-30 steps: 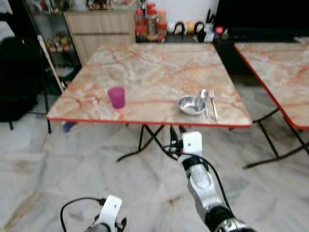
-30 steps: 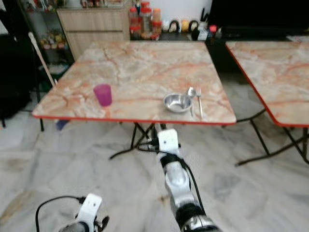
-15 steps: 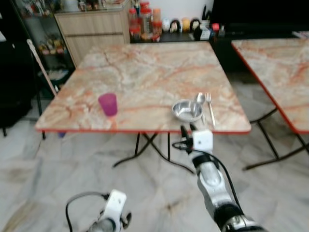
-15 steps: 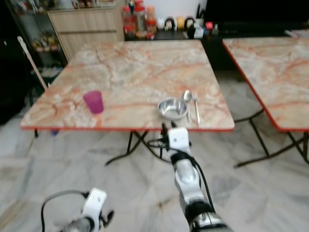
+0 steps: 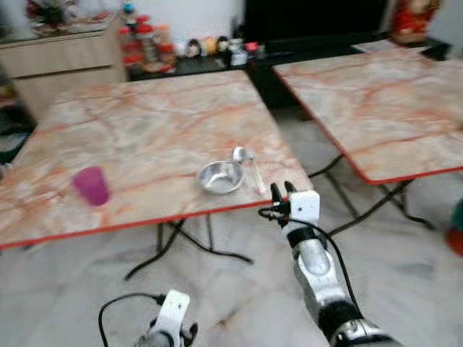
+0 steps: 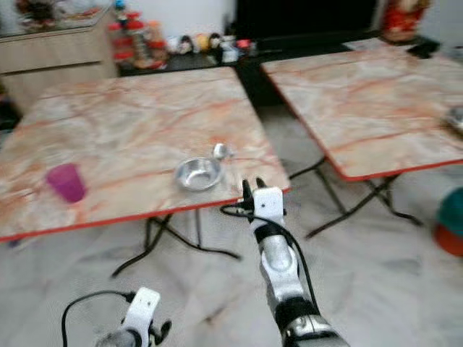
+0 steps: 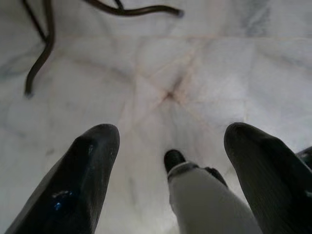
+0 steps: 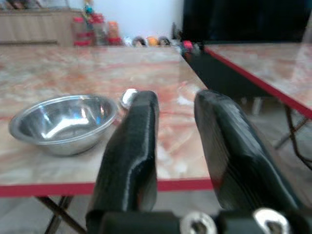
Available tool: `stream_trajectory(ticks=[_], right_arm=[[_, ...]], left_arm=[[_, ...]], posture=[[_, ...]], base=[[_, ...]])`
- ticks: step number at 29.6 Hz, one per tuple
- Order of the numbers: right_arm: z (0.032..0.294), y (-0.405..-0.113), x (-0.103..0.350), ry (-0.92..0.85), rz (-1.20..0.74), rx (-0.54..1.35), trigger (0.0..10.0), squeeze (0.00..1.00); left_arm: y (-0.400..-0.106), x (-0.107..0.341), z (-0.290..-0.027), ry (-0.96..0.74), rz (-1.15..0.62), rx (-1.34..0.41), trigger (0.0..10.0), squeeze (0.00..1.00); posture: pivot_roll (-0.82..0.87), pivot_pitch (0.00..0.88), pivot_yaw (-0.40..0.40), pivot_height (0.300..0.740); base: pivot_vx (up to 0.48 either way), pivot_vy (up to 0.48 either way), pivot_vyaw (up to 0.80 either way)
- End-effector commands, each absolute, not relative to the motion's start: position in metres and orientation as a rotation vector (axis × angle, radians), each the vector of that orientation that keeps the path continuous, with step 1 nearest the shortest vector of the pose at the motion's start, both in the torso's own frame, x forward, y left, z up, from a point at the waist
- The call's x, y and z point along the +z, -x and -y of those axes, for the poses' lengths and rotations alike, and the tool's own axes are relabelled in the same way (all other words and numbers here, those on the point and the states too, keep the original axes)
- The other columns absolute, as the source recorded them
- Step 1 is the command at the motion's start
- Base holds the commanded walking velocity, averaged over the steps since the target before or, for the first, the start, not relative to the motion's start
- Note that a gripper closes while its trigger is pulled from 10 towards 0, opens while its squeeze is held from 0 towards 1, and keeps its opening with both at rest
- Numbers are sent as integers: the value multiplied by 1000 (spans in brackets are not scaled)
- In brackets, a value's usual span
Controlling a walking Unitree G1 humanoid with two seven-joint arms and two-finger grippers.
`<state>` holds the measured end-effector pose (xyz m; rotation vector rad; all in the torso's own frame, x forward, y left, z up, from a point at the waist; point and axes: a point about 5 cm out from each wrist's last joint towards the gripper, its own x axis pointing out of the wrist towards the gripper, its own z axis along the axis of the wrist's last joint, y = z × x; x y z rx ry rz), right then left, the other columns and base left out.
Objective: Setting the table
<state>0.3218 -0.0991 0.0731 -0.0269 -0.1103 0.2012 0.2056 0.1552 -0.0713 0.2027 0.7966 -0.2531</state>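
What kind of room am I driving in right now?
Probably a home dining area: two marble-patterned folding tables with red edging on a tiled floor, one holding a steel bowl and pink cup, with jars and a wooden cabinet behind.

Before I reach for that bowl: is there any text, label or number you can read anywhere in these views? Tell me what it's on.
No text can be read in any view.
Jars and bottles on the far cabinet: any labels are too small and blurred.
Steel bowl, purple cup, marble-pattern table: no markings visible.
Right gripper, left gripper: no lettering visible.
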Motion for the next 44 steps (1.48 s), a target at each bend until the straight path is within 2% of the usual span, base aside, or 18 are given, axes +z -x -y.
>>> stream_trajectory(ticks=[1, 10, 16, 35, 44], right_arm=[[95, -325, 81, 39, 148, 220, 10000, 0], [94, -325, 82, 42, 151, 222, 10000, 0], [91, -324, 83, 66, 162, 250, 10000, 0], [93, -326, 85, 56, 169, 245, 10000, 0], [94, -327, 87, 55, 176, 237, 10000, 0]], left_arm=[[-206, -71, -157, -206, -800, -242, 10000, 0], [-206, -71, -159, -210, -802, -243, 10000, 0], [-205, -72, -158, -207, -804, -243, 10000, 0], [-206, -72, -156, -202, -808, -240, 10000, 0], [-198, -76, -167, -216, -858, -197, 10000, 0]], posture=[[73, 0, 29, 740], [70, 0, 35, 740], [71, 0, 30, 740], [72, 0, 26, 740], [66, 0, 27, 740]], base=[[244, 0, 0], [244, 0, 0], [241, 0, 725], [243, 0, 0], [245, 0, 0]])
